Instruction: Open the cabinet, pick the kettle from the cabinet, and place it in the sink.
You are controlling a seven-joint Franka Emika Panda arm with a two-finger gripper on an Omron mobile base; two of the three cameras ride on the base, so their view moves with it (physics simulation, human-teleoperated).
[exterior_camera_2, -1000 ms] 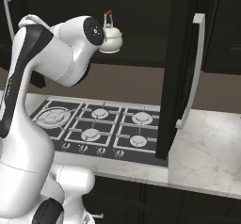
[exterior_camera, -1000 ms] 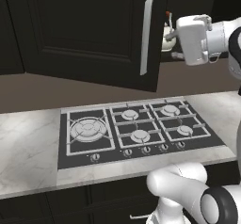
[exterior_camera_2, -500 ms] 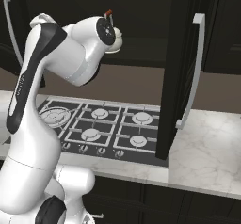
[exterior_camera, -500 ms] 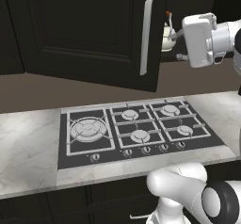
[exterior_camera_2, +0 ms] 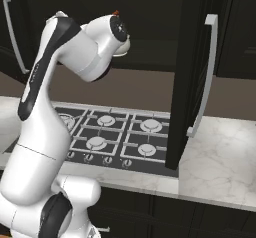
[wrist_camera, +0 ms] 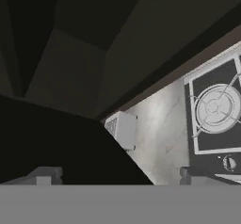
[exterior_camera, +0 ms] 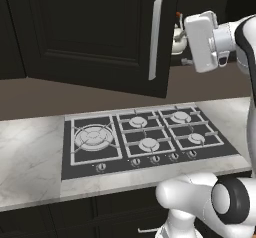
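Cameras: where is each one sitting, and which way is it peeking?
Left base view: behind the arm on its left, looking forward and down at the hob and open cabinet door; the arm crosses its right side.
Right base view: behind on the right, facing the same hob; the arm rises at left.
Hand view: on the hand, looking along the end effector at counter and hob corner.
Both base views share the hob and kettle.
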